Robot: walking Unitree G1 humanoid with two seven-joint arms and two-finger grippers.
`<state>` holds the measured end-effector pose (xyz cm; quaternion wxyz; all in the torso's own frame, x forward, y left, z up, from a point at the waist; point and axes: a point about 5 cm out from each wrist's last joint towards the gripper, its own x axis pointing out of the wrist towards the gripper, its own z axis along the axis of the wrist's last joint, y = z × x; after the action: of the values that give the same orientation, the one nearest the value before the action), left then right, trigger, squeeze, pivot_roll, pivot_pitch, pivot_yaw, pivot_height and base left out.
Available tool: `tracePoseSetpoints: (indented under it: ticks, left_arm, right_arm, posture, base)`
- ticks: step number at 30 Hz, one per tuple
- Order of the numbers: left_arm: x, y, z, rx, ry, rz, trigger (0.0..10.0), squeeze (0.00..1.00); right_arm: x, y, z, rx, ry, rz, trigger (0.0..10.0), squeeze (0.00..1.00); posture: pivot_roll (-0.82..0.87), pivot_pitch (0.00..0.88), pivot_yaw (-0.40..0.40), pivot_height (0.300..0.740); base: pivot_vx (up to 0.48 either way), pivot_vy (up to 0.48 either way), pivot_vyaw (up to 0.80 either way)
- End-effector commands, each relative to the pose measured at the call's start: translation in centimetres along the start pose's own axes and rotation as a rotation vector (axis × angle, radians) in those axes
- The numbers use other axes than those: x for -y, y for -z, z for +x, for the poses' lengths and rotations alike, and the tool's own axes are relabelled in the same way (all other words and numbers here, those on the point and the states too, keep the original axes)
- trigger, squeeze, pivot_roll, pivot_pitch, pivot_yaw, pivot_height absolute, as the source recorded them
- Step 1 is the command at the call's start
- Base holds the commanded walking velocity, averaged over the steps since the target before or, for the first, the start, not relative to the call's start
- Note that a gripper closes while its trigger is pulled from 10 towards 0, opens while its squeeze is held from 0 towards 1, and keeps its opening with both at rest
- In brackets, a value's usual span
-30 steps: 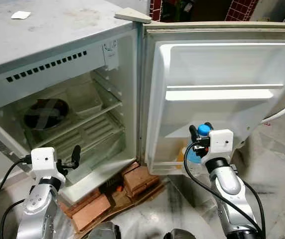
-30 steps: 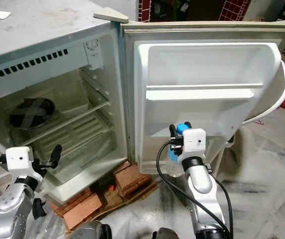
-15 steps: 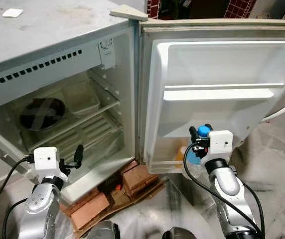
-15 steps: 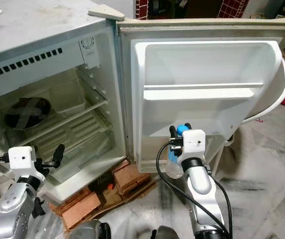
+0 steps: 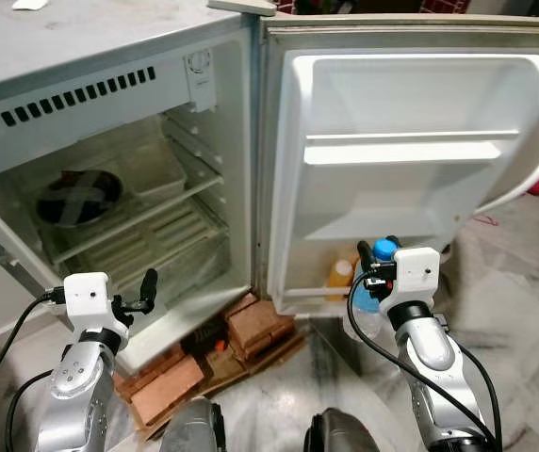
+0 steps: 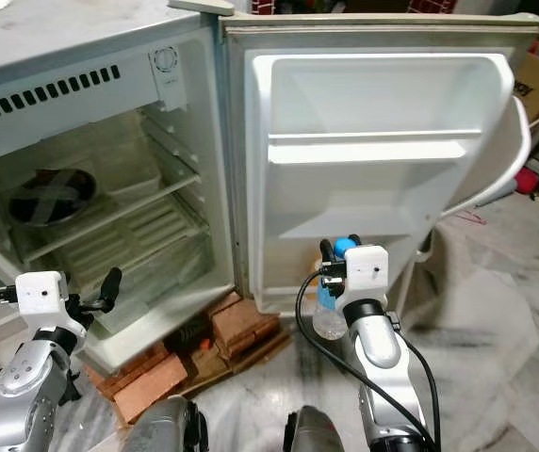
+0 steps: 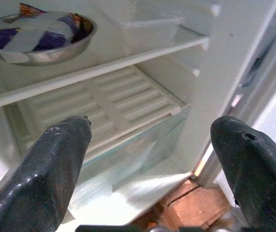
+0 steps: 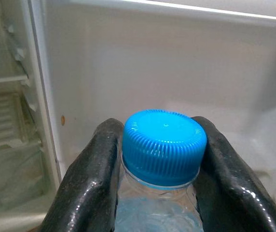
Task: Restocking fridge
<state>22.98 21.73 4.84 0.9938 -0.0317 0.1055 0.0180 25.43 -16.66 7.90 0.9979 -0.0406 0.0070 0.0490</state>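
Observation:
The small fridge (image 5: 81, 85) stands open, its door (image 5: 411, 113) swung wide to the right. My right gripper (image 5: 380, 252) is shut on the neck of a clear water bottle (image 6: 326, 315) with a blue cap (image 8: 164, 145), held upright in front of the door's bottom shelf (image 5: 312, 294). An orange bottle (image 5: 341, 276) stands in that shelf, just left of my bottle. My left gripper (image 7: 150, 125) is open and holds nothing, low in front of the fridge's crisper drawer (image 5: 171, 259).
A metal bowl (image 7: 36, 36) with a purple and white wrapper and a clear container (image 5: 152, 169) sit on the upper shelf. Bricks (image 5: 260, 325) prop up the fridge. The door's middle shelf (image 5: 401, 151) has room. A marble floor (image 5: 524, 311) lies to the right.
The whole picture has shifted with the camera, and the orange bottle in the door shows more. My right gripper still holds the bottle and the left stays open.

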Motion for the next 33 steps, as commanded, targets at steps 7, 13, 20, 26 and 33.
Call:
tracePoseSetpoints:
  ticks: [7, 13, 20, 26, 33]
  left_arm:
    - [0.12, -0.16, 0.30, -0.001, 0.002, 0.010, 10.0, 0.00]
    - [0.26, -0.28, 0.46, 0.005, 0.003, 0.011, 10.0, 0.00]
    - [0.31, -0.35, 0.57, 0.013, 0.007, 0.008, 10.0, 0.00]
    - [0.27, -0.54, 0.71, 0.028, 0.011, 0.009, 10.0, 0.00]
    - [0.36, -0.65, 0.79, 0.037, 0.020, 0.011, 10.0, 0.00]
  right_arm:
    - [0.07, -0.28, 0.32, 0.008, 0.001, 0.001, 10.0, 0.00]
    - [0.06, -0.33, 0.43, 0.013, -0.003, 0.003, 10.0, 0.00]
    - [0.10, -0.44, 0.65, 0.019, -0.008, -0.001, 10.0, 0.00]
    - [0.24, -0.60, 0.85, 0.025, -0.010, -0.006, 10.0, 0.00]
    - [0.23, -0.71, 1.01, 0.032, -0.012, -0.008, 10.0, 0.00]
  posture:
    - [0.04, 0.043, 0.005, 0.617]
    - [0.04, 0.043, 0.004, 0.604]
    - [0.04, 0.042, 0.001, 0.604]
    - [0.04, 0.039, 0.001, 0.604]
    - [0.04, 0.037, 0.002, 0.604]
  base:
    - [0.000, 0.000, 0.00]
    - [0.000, 0.000, 0.00]
    - [0.000, 0.000, 0.00]
    - [0.000, 0.000, 0.00]
    - [0.162, 0.000, 0.00]
